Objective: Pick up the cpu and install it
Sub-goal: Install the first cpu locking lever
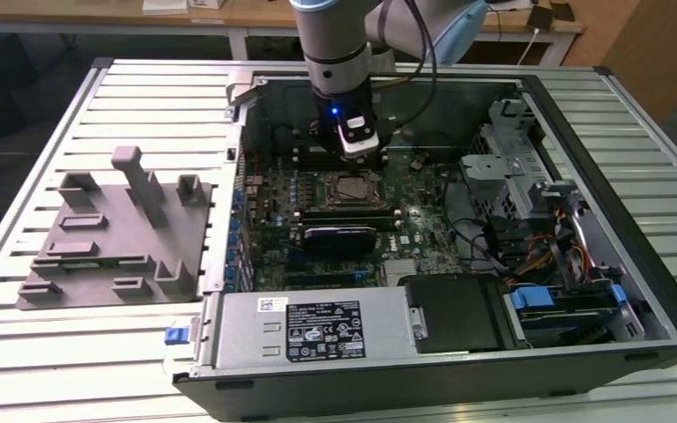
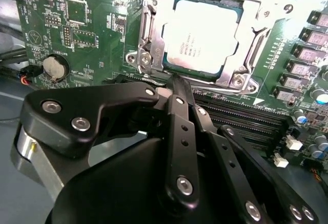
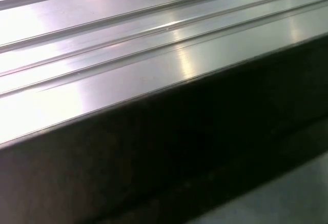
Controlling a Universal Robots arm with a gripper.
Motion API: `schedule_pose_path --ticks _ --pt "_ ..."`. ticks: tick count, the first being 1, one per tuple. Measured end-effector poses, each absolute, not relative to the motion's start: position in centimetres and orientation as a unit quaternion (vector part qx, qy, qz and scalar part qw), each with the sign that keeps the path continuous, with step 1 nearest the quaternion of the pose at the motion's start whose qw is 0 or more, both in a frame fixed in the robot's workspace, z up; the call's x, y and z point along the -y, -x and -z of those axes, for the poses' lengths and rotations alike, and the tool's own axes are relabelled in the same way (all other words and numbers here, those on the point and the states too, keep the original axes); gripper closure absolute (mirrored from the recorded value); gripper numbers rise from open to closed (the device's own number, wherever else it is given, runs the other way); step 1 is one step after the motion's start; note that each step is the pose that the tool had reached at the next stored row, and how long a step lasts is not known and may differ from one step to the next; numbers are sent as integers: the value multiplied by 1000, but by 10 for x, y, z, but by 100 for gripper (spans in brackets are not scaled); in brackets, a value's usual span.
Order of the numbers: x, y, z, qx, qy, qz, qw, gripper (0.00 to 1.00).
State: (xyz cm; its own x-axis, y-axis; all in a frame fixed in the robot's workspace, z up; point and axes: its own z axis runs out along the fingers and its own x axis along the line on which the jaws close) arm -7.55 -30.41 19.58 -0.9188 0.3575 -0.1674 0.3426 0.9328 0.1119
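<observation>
1. Looking first at the exterior view: shows the silver-grey jointed robot arm [image 1: 338, 35] standing almost vertical over the open black desktop computer case [image 1: 656, 317], wrist pointing straight down.
   - Holds the black gripper [image 1: 359, 154] low over the green motherboard [image 1: 421, 229], at the far edge of the socket.
   - Finds the cpu [image 1: 354, 188], a small flat square chip with a pale silvery top, lying in that socket just beside the gripper tip and not in its grasp.
   - Shows a grey moulded fixture block [image 1: 115, 238] on the slatted silver metal table [image 1: 33, 352] at the exterior view's left, well apart from the gripper.

2. Second wrist view: looks along the gripper [image 2: 171, 86] toward the board.
   - Has the black fingers [image 2: 177, 131] drawn together at the tips, with nothing clamped between them.
   - Puts the tips just short of the near edge of the silver metal socket frame [image 2: 148, 44].
   - Sets the cpu [image 2: 202, 37] flat inside that frame, apart from the tips.
   - Shows black memory slots [image 2: 241, 116] beneath the fingers and a round silver coin cell [image 2: 55, 67] off to one side.

3. First wrist view: faces a ribbed silvery metal surface [image 3: 128, 39] bordered by a dark band [image 3: 179, 157].
</observation>
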Motion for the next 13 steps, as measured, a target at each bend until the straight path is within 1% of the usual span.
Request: schedule_pose_path --ticks 6,8,13 --pt "304 76 -201 -979 -179 -41 93 89" --pt "304 76 -202 -978 -179 -42 94 89" --pt "304 76 -202 -978 -178 -52 99 89"
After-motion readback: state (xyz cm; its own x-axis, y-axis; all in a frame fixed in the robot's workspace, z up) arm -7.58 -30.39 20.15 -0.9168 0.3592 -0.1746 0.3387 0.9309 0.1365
